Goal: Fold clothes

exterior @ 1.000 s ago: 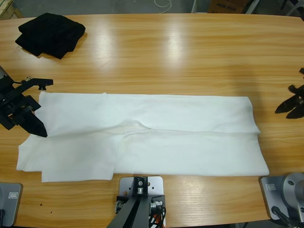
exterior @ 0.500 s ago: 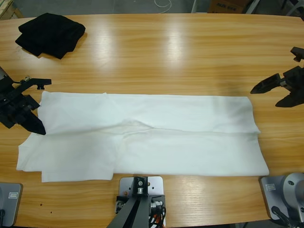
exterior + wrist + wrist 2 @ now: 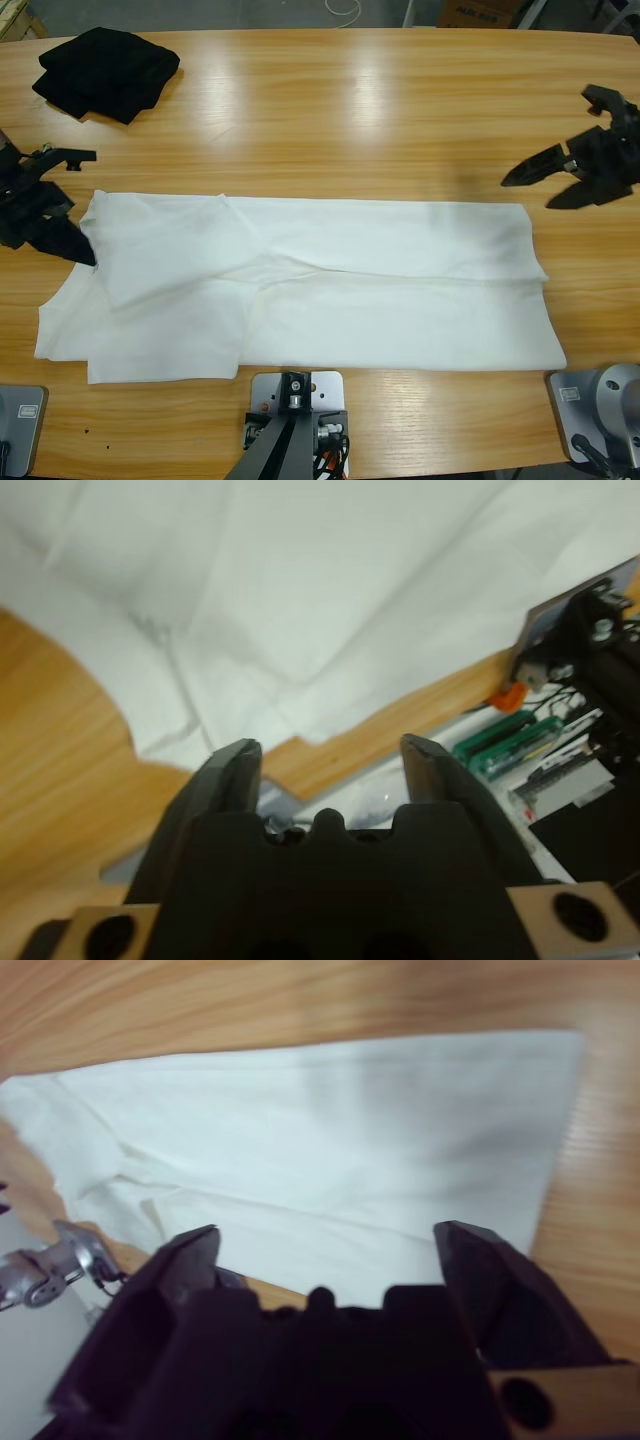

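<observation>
The white T-shirt (image 3: 330, 290) lies flat as a long folded band across the table's front half; it also fills the left wrist view (image 3: 350, 580) and the right wrist view (image 3: 330, 1130). A black garment (image 3: 105, 68) sits bunched in the far left corner. My left gripper (image 3: 80, 250) (image 3: 325, 765) is at the shirt's left end, jaws open, nothing between them. My right gripper (image 3: 526, 194) (image 3: 325, 1245) hovers open just beyond the shirt's upper right corner, pointing at it.
Bare wooden table (image 3: 380, 110) stretches behind the shirt, between the black garment and the right gripper. A cardboard box (image 3: 480, 12) and a white cable (image 3: 345, 8) lie on the floor past the far edge.
The right gripper came in from the right edge, up and leftward toward the shirt's right end. The left gripper shifted slightly up, and the shirt's upper left part now shows a new slanting crease.
</observation>
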Available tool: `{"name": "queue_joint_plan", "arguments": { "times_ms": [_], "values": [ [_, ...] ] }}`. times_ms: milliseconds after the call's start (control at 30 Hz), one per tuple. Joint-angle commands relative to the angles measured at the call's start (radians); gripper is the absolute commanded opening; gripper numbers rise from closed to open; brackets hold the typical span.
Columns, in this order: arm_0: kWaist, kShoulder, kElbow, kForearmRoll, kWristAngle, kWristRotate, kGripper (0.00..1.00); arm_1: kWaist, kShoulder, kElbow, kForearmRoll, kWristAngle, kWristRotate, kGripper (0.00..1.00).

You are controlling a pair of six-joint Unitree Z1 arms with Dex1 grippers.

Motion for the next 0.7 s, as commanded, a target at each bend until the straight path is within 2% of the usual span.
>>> {"name": "queue_joint_plan", "arguments": {
  "times_ms": [33, 67, 100, 133, 167, 200, 267, 467, 567, 700],
  "values": [
    [-0.143, -0.061, 0.032, -0.206, -0.067, -0.003, 0.609, 0.028, -0.077, 0.032, -0.036, -0.068, 0.094, 0.000],
    [-0.166, -0.078, 0.052, -0.232, -0.067, 0.000, 0.613, 0.030, -0.130, 0.064, -0.035, -0.137, 0.204, 0.000],
    [-0.185, -0.092, 0.076, -0.256, -0.067, 0.002, 0.616, 0.050, -0.178, 0.100, -0.032, -0.177, 0.330, 0.196],
    [-0.199, -0.101, 0.099, -0.275, -0.067, 0.003, 0.624, 0.085, -0.209, 0.127, -0.025, -0.202, 0.431, 0.745],
    [-0.210, -0.106, 0.120, -0.290, -0.068, 0.003, 0.628, 0.127, -0.233, 0.144, -0.024, -0.224, 0.498, 0.956],
    [-0.214, -0.106, 0.136, -0.300, -0.070, 0.003, 0.628, 0.170, -0.254, 0.157, -0.027, -0.251, 0.552, 0.999],
    [-0.224, -0.100, 0.146, -0.306, -0.077, 0.009, 0.628, 0.221, -0.275, 0.191, -0.032, -0.302, 0.640, 1.000],
    [-0.262, -0.103, 0.160, -0.305, -0.077, 0.014, 0.628, 0.264, -0.333, 0.317, -0.090, -0.431, 0.910, 1.000],
    [-0.261, -0.114, 0.155, -0.299, -0.076, 0.023, 0.628, 0.252, -0.252, 0.360, -0.155, -0.421, 0.948, 1.000],
    [-0.256, -0.119, 0.142, -0.290, -0.075, 0.028, 0.665, 0.250, -0.187, 0.386, -0.178, -0.372, 0.906, 1.000]
  ]
}}
